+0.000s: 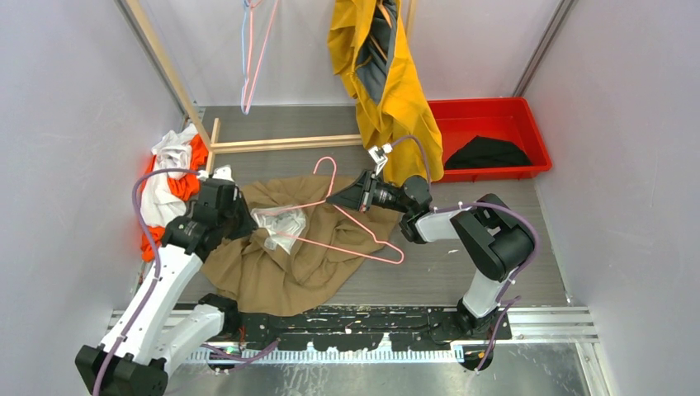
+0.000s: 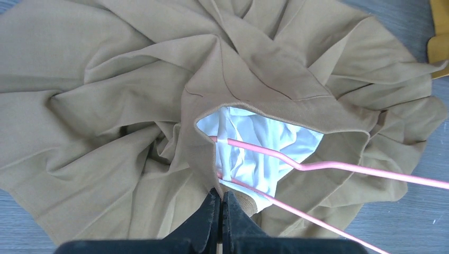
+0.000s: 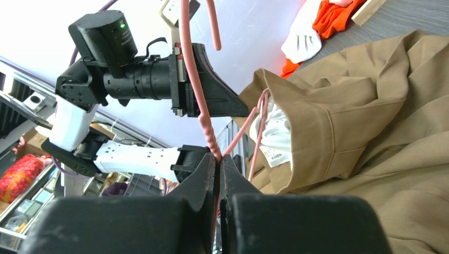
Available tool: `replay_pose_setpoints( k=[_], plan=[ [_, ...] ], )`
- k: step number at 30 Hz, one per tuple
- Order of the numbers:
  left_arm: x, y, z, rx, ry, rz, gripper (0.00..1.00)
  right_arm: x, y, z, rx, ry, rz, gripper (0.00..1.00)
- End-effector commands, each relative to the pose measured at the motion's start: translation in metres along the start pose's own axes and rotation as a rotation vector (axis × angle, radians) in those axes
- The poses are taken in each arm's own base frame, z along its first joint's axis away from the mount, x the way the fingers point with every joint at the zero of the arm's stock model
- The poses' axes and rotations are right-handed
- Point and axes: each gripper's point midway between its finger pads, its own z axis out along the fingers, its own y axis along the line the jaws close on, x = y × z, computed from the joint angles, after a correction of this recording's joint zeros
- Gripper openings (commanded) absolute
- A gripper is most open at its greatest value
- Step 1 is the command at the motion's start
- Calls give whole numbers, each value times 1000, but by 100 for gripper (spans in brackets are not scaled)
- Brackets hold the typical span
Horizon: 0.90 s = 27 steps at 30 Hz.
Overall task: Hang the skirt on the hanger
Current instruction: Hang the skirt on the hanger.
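While one end of the hanger (image 3: 192, 69) sits inside the skirt (image 2: 106, 106) waistband (image 2: 296, 117):
Left jaws pinch the waistband rim; right jaws pinch the wire, the hanger lying lengthwise between them.

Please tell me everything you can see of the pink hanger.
The pink hanger is thin wire with a curved hook and triangular frame. It lies across the tan skirt, one corner pushed into the waistband opening against white lining. The right hand is shut on it near the hook; the left hand pinches the waistband beside it.
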Motion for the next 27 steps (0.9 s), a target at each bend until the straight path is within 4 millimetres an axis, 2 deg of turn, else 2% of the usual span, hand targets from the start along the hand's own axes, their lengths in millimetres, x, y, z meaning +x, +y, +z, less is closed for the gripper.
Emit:
replay_pose_setpoints(
  k=[1, 6, 12, 17, 24, 27],
  plan=[
    [-31, -14, -24, 62, -115, -6, 0, -19, 28, 5, -75, -60, -92, 1],
    [-46, -43, -38, 200, -137, 31, 0, -15, 16, 3, -41, -75, -71, 1],
    [-62, -86, -55, 390, -113, 83, 0, -21, 26, 4, -59, -86, -83, 1],
    [-75, -112, -72, 507, -101, 113, 1, -30, 34, 6, -70, -115, -101, 1],
    [-95, -135, -109, 604, -119, 159, 1, -54, 59, -2, -98, -185, -159, 1],
    [-103, -143, -125, 634, -127, 173, 1, -61, 74, -13, -110, -212, -194, 1]
  ],
)
